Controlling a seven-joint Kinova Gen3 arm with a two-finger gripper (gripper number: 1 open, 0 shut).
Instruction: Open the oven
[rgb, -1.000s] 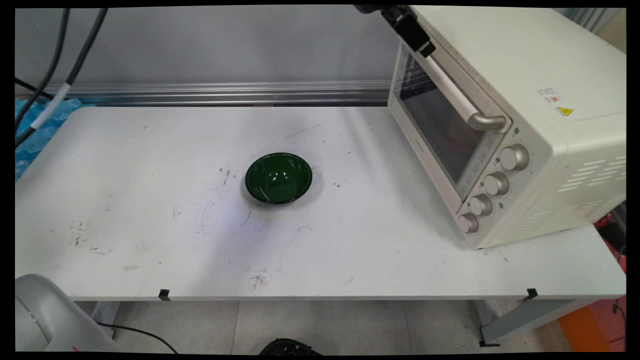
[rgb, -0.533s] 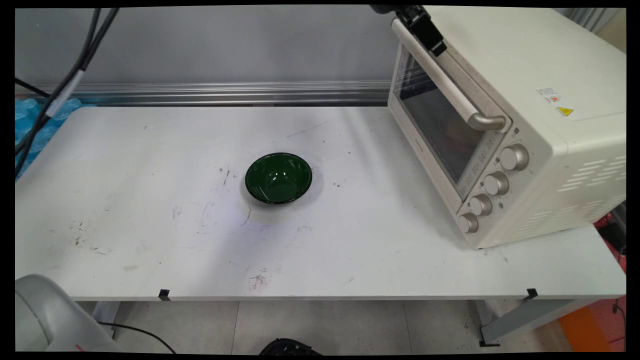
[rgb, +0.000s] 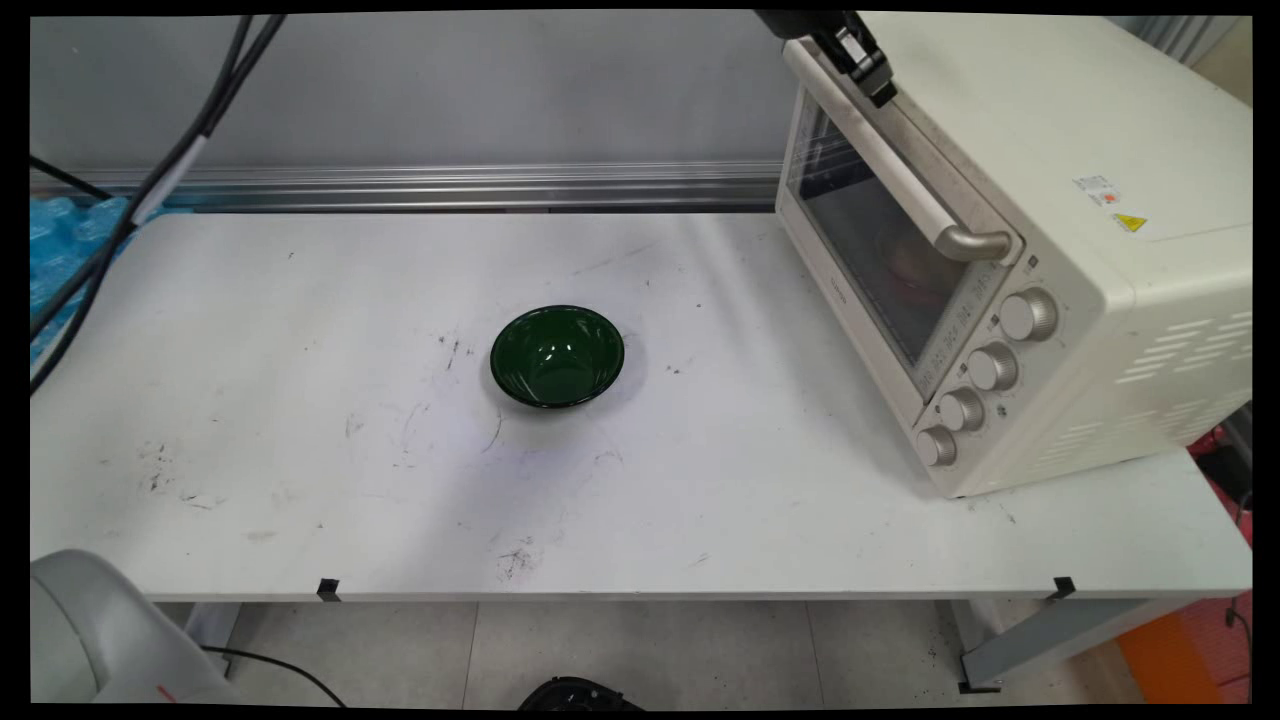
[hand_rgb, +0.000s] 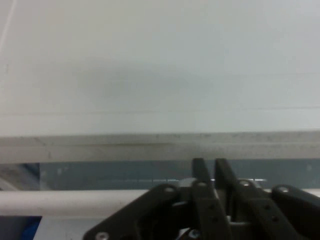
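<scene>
My gripper (rgb: 872, 85) hangs at the top edge of the main view, right at the upper front edge of a cream toaster oven (rgb: 1080, 150), just above the far end of its door handle (rgb: 893, 173). In the hand view the two fingers stand shut together with nothing between them, the gripper (hand_rgb: 209, 167) resting against the top rim of the oven door. The white handle bar (hand_rgb: 75, 202) runs across below them, and the oven's top (hand_rgb: 160, 60) fills the upper part. The oven door looks closed, and something reddish (rgb: 915, 265) shows dimly through its glass.
A dark green bowl (rgb: 557, 356), with nothing in it, stands near the middle of the white table (rgb: 300, 450). Several round knobs (rgb: 985, 365) line the oven's front right side. Black cables (rgb: 150, 180) hang at the upper left.
The gripper has shifted to the right, from in front of the handle's far end to over the oven's top front edge. The cables at the left have swung rightward.
</scene>
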